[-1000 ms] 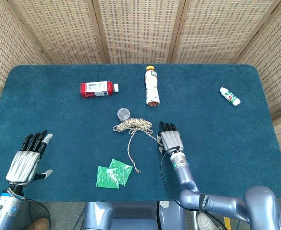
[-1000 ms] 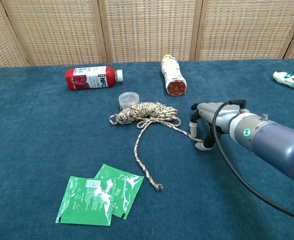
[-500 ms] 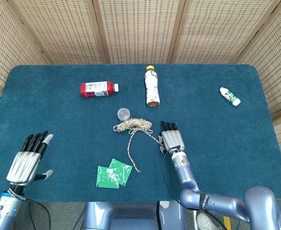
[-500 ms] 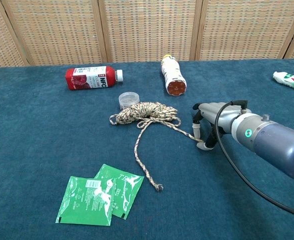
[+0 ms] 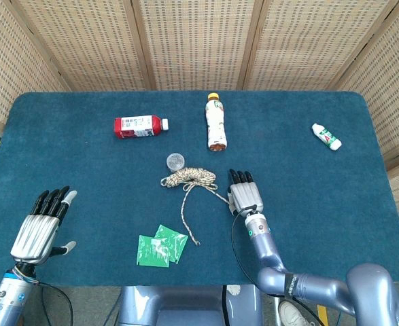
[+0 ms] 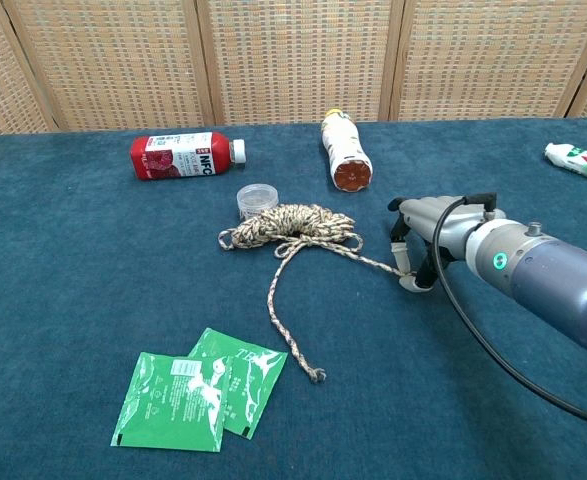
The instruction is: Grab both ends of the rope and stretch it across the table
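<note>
the beige braided rope (image 6: 293, 228) lies mostly coiled in the middle of the dark blue felt table (image 5: 321, 197), one loose end trailing toward the lower centre and the other strand running right to the right hand (image 6: 413, 250), whose fingers curl down and pinch that rope end against the cloth. the left hand (image 5: 41, 227) hovers above the table in the lower left of the head view, flat with its fingers apart, holding nothing, well apart from the rope. a small clear plastic jar (image 6: 255, 199) sits touching the coil's upper edge, with two green foil sachets (image 6: 198, 389) in the lower left of the chest view.
</note>
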